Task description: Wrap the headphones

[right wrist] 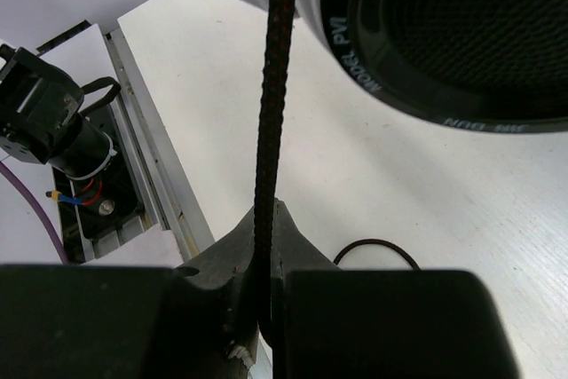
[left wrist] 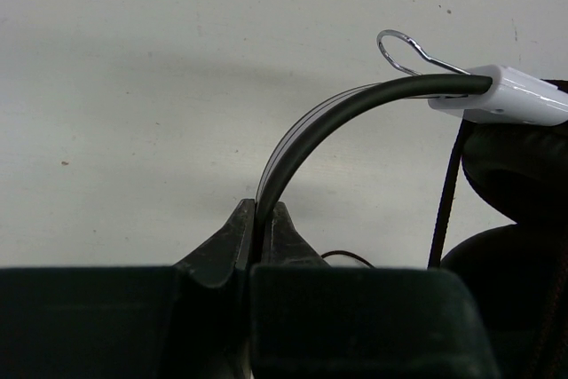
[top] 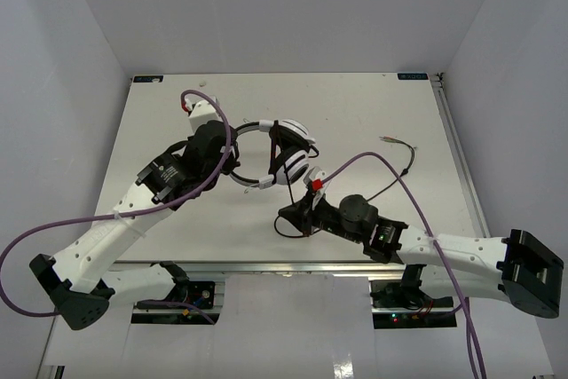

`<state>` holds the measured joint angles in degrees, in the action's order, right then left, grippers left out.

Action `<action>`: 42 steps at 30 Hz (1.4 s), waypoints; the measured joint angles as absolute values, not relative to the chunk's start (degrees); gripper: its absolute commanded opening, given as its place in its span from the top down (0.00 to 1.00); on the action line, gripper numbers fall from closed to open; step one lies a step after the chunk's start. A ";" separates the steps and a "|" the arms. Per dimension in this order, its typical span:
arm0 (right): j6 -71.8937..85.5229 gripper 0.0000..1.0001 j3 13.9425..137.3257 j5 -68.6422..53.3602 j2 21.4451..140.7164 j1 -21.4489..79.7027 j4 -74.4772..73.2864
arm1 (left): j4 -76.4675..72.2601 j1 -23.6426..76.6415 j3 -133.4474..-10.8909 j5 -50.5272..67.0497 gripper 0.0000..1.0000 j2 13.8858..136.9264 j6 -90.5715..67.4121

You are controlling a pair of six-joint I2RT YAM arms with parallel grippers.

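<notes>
The white headphones [top: 291,153] with black ear cushions are held up above mid-table. My left gripper [top: 232,159] is shut on the thin headband [left wrist: 306,135], which arcs up to the white earcup yoke [left wrist: 506,95]. My right gripper [top: 286,212] is shut on the black braided cord [right wrist: 270,86], which runs taut up to the earcup [right wrist: 444,33]. More cord loops on the table [top: 288,230] and trails right to the jack plug [top: 389,139].
Purple arm cables [top: 417,210] arch over both arms. The table's metal front rail [right wrist: 151,157] and a mount lie just left of my right gripper. The table's right edge rail [top: 457,148] runs down the side.
</notes>
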<state>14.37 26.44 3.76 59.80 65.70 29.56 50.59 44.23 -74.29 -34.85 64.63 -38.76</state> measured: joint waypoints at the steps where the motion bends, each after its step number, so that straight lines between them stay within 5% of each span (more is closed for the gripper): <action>1: 14.32 0.91 26.39 4.43 60.50 66.37 30.28 | 50.39 44.19 -73.84 -35.21 1.00 64.09 -39.14; 11: 11.74 0.92 29.50 12.23 68.21 75.01 33.97 | 48.35 44.10 -70.00 -37.82 1.00 62.52 -41.59; 42: 7.00 0.91 34.38 21.53 75.99 80.73 36.18 | 47.53 44.10 -68.62 -43.90 1.00 63.74 -42.01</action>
<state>7.00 34.38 21.53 75.99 80.73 36.18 47.53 44.10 -68.62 -43.90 63.74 -42.01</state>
